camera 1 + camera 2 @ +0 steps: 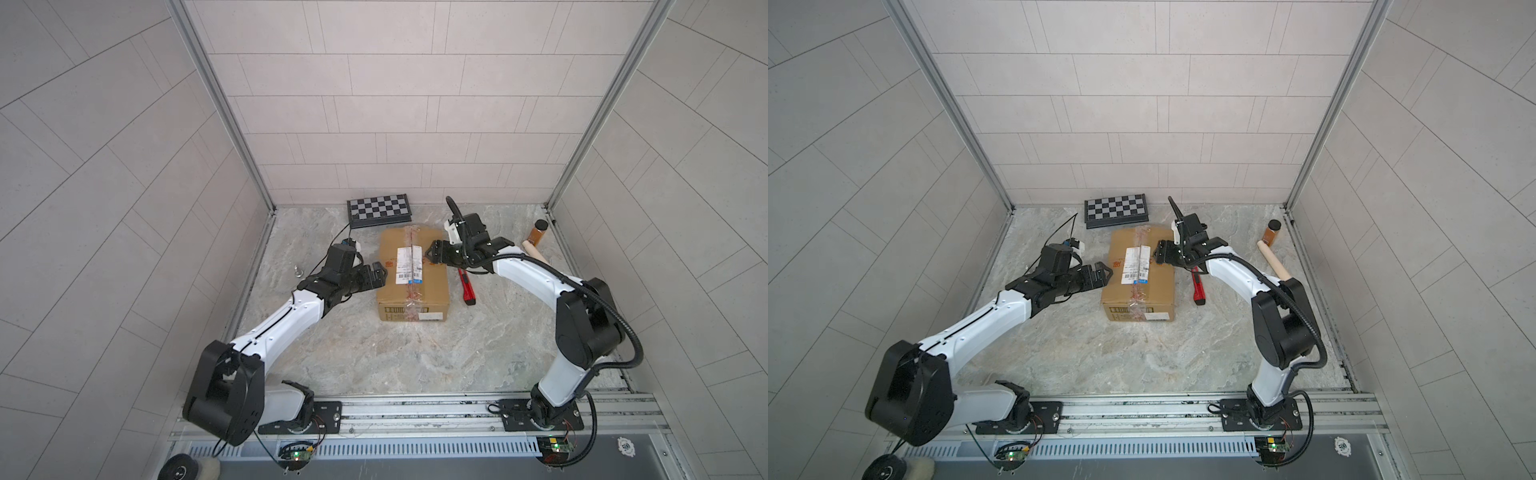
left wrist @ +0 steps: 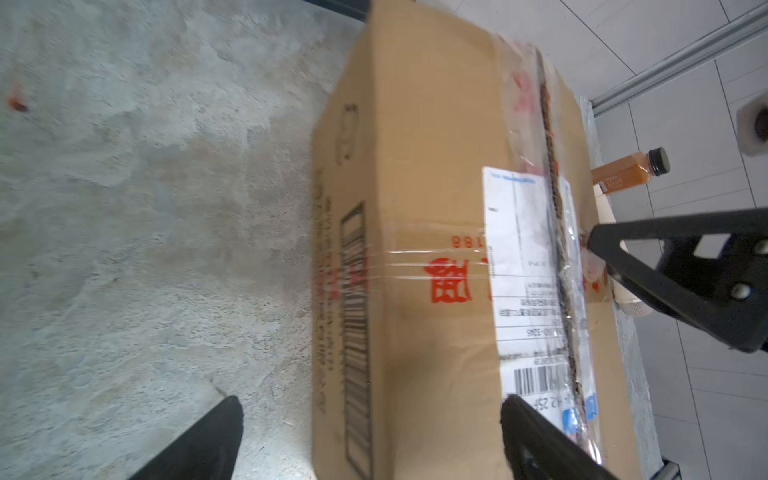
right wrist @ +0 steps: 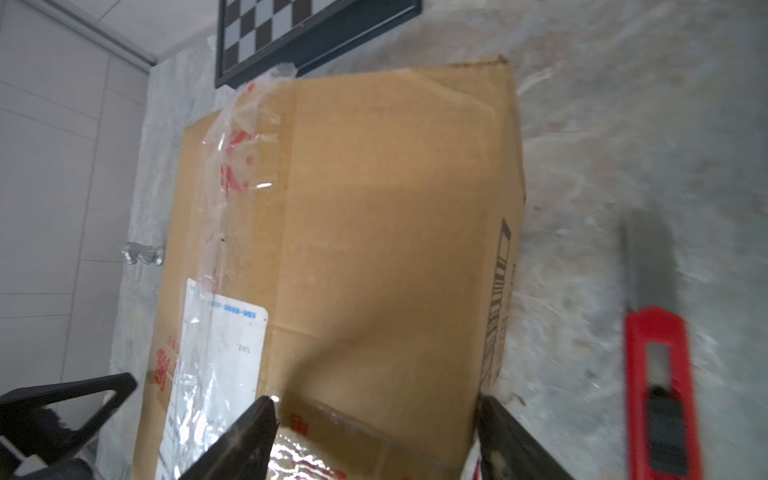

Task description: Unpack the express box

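The express box (image 1: 415,291) (image 1: 1140,291) is a brown carton that lies flat on the marble floor. A white label (image 2: 523,266) and clear tape run across its top. In the left wrist view the centre seam shows as a dark slit and the flaps lie down. My left gripper (image 1: 380,272) (image 2: 370,415) is open at the box's left upper edge, with one finger over the top and the other beside the wall. My right gripper (image 1: 432,251) (image 3: 374,409) is open and straddles the right upper edge of the box (image 3: 374,208) in the same way.
A red utility knife (image 1: 466,289) (image 3: 660,395) lies just right of the box. A checkered board (image 1: 380,210) sits behind it by the back wall. An amber bottle (image 1: 538,232) and a wooden rod (image 1: 536,251) lie far right. A small metal piece (image 1: 297,271) lies far left.
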`<state>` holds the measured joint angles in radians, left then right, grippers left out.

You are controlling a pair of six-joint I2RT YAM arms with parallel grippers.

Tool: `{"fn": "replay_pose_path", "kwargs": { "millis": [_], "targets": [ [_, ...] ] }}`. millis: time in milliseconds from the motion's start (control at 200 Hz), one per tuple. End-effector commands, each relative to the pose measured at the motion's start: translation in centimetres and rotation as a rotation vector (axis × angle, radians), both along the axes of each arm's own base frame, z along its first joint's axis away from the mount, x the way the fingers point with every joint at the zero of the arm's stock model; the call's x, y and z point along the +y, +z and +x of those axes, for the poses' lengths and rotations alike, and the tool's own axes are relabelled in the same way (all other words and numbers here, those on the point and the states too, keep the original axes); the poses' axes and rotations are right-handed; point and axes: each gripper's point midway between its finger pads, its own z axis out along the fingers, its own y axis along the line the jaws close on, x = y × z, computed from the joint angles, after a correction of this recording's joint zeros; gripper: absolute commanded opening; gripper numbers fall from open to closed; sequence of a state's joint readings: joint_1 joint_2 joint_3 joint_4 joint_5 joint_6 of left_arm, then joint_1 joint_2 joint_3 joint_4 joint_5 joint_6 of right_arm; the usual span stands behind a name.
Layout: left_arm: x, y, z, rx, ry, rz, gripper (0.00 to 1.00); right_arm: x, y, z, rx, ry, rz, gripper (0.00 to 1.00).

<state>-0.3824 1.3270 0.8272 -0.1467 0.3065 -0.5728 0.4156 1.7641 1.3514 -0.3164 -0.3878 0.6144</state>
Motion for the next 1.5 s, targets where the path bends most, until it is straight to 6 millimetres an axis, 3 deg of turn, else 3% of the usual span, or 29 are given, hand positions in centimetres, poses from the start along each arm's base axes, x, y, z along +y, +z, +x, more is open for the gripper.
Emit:
{"fn": "replay_pose_path", "kwargs": {
  "millis": [0, 80, 215, 285, 375, 541, 711, 946, 1191, 1362, 1492],
  "targets": [
    [-1.5, 0.7, 0.3, -0.033, -0.037, -0.083, 1.0, 3.2, 2.1, -0.2, -0.029, 0.101, 0.046, 0.77],
    [-1.7, -0.5, -0.1, -0.009, -0.036, -0.067, 1.0, 2.9, 2.8, -0.1, -0.045, 0.093, -0.05, 0.77],
    [-1.1, -4.0, -0.8, 0.093, 0.01, -0.018, 1.0, 0.1, 5.7, -0.8, -0.098, 0.019, -0.371, 0.77],
    [-0.8, -5.4, -1.2, 0.122, 0.039, -0.02, 1.0, 0.5, 7.3, -1.7, -0.161, 0.049, -0.502, 0.78],
    [-0.5, -6.8, -1.9, 0.15, 0.067, -0.03, 1.0, 1.8, 8.0, -2.9, -0.187, 0.075, -0.614, 0.79],
    [-0.2, -7.9, -2.4, 0.161, 0.084, -0.035, 1.0, 4.6, 5.4, -3.5, -0.171, 0.13, -0.72, 0.8],
    [0.1, -8.5, -2.6, 0.172, 0.093, -0.024, 1.0, 5.6, 2.9, -3.0, -0.157, 0.16, -0.858, 0.8],
    [1.1, -12.0, -3.7, 0.26, 0.121, 0.041, 1.0, 5.1, 1.3, -2.5, -0.082, 0.137, -1.032, 0.8],
    [3.5, -15.8, -5.8, 0.377, 0.193, 0.155, 0.99, 4.5, 0.7, -2.3, -0.089, 0.122, -1.108, 0.79],
    [5.0, -17.9, -7.3, 0.443, 0.234, 0.221, 0.98, 3.7, 0.6, -2.5, -0.094, 0.126, -1.149, 0.66],
    [5.5, -18.6, -8.0, 0.46, 0.245, 0.238, 0.98, 3.6, -0.8, -2.6, -0.067, 0.14, -1.162, 0.74]
  ]
}}
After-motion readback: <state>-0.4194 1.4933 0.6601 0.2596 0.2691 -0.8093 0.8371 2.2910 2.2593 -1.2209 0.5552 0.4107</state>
